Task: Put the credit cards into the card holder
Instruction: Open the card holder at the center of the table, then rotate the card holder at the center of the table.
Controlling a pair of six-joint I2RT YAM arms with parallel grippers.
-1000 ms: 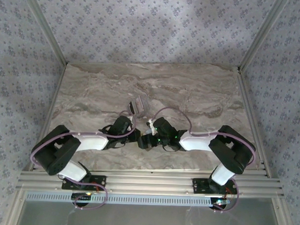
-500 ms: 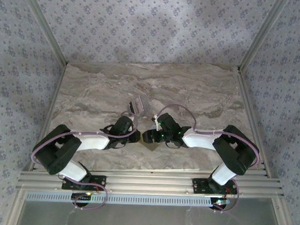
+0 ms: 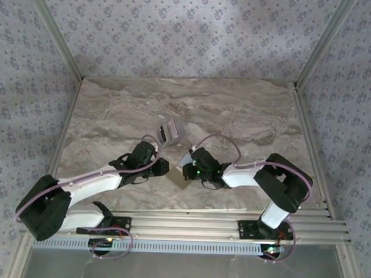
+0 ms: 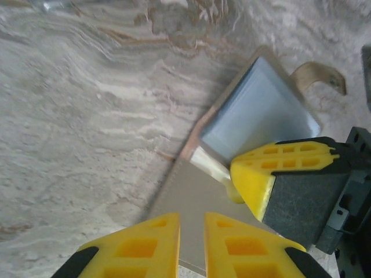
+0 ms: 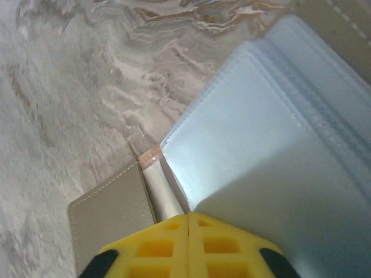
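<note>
1. Finding the holder open near the middle of the table's near edge, tan cover lying flat, clear pocket leaves turned up.
2. Judging it light, soft and floppy, with slick clear leaves; best held by a leaf's free edge and by the cover's rim, never mid-panel.
3. Seeing the right gripper closed tight, pinching a pale leaf edge at the holder's fold.
4. Seeing the left gripper nearly together over the tan cover; cannot tell whether clamped on it or merely above it.
5. Placing the cards farther in, toward the table's middle, apart from the holder and near the left gripper's far side.
6. Expecting them stiff, thin, light and slippery; take one by opposite edges, not by the flat faces.
</note>
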